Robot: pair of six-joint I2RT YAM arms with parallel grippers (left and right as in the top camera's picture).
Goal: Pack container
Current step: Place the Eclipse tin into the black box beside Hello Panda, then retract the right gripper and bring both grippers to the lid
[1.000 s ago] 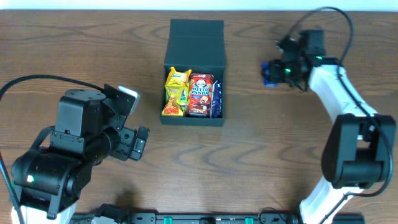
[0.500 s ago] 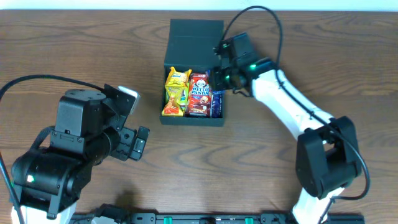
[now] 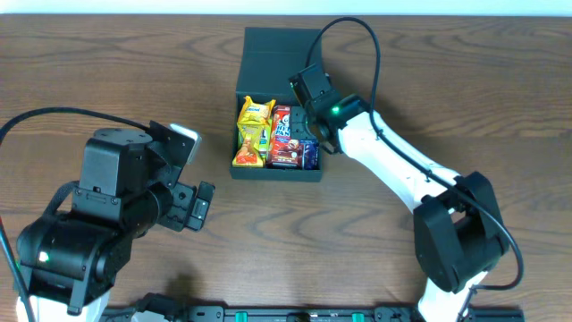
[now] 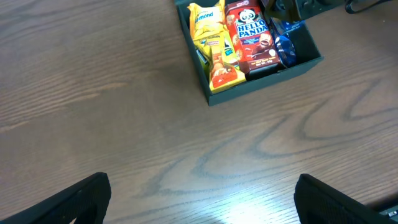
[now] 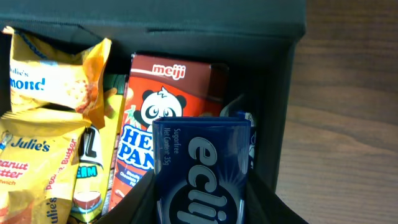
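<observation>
Container (image 3: pixel 275 173) at middle of far edge of tabletop (image 3: pixel 89 72), lid flipped back. Gum pack (image 5: pixel 202 162) pinched between right fingers (image 5: pixel 273 211) over container's right side, beside panda box (image 5: pixel 168 99) and yellow packs (image 5: pixel 43 155). Wide apart, empty: left fingers (image 4: pixel 81 202), toward near-left corner.

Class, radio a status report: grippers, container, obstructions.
Left gripper open, empty. Right gripper shut on blue rectangular pack over dark teal-black cardboard box. Snacks crowd it.

Left arm sits folded by the table's (image 3: pixel 375 233) near left corner, left gripper (image 3: pixel 195 204) spread wide, empty. Right arm reaches forward-left, right gripper (image 3: pixel 308 134) clamped on a blue pack (image 5: pixel 202 168).
</observation>
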